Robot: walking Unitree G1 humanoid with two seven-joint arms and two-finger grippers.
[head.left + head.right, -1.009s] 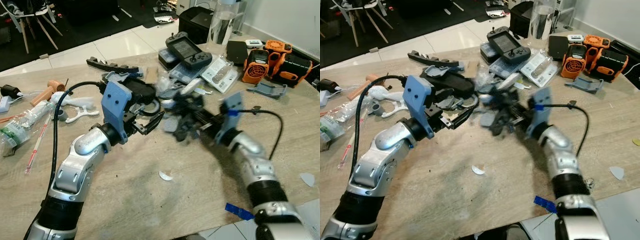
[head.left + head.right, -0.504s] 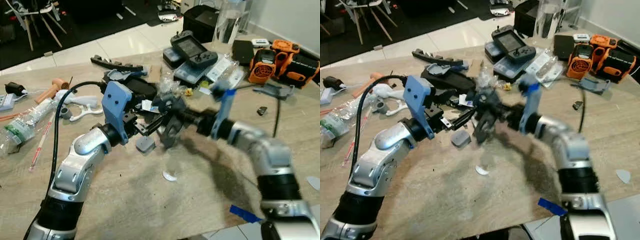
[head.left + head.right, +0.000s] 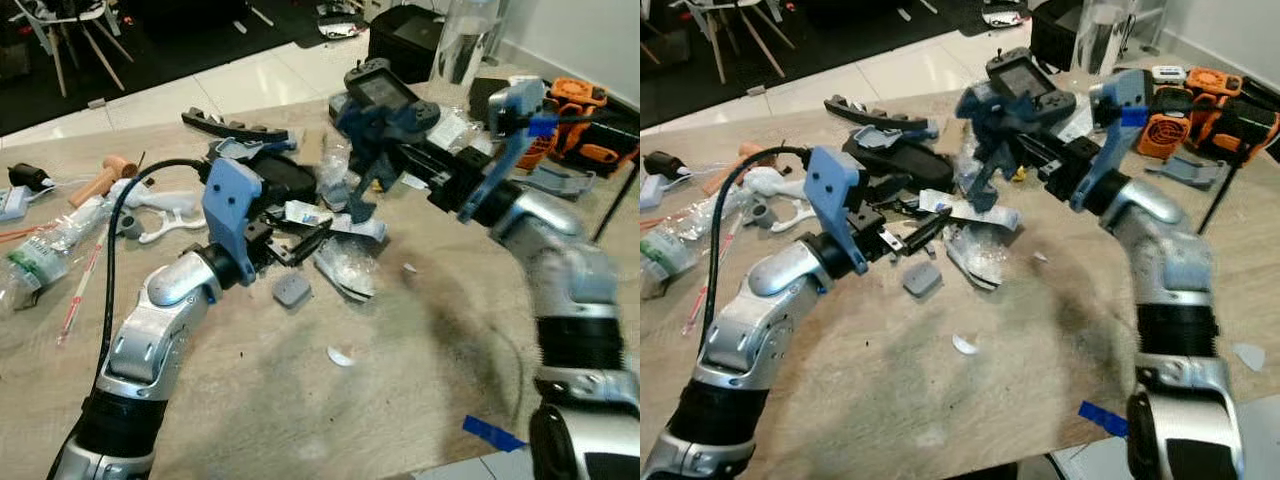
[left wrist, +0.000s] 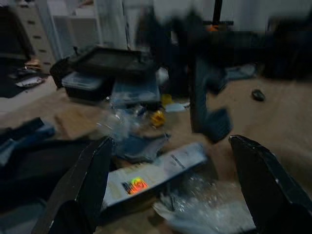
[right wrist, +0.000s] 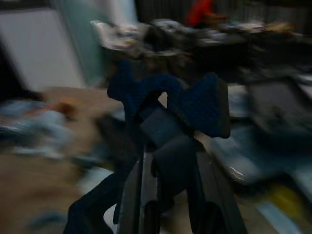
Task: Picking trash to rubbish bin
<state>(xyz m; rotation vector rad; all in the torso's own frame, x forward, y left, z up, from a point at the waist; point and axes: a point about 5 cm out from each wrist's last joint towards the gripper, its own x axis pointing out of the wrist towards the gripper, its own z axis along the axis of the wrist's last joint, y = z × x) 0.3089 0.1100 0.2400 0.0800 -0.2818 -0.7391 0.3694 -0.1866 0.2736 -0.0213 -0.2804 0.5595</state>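
Blue plastic scrap point(image 3: 365, 135), motion-blurred, pinched in the right claw point(image 3: 385, 140) above the table point(image 3: 420, 340).

Both arms were silver metal shells with black banded joints. Behind the left end effector point(image 3: 300, 238) sat a pale blue plate-like wrist mount point(image 3: 232, 205), and a black cable point(image 3: 125, 200) looped back from it along the forearm. The right end effector point(image 3: 985, 125) had long black fingers, a matching blue wrist mount point(image 3: 1110, 120) behind it, and a thin black cable point(image 3: 1220, 190) trailing from that.
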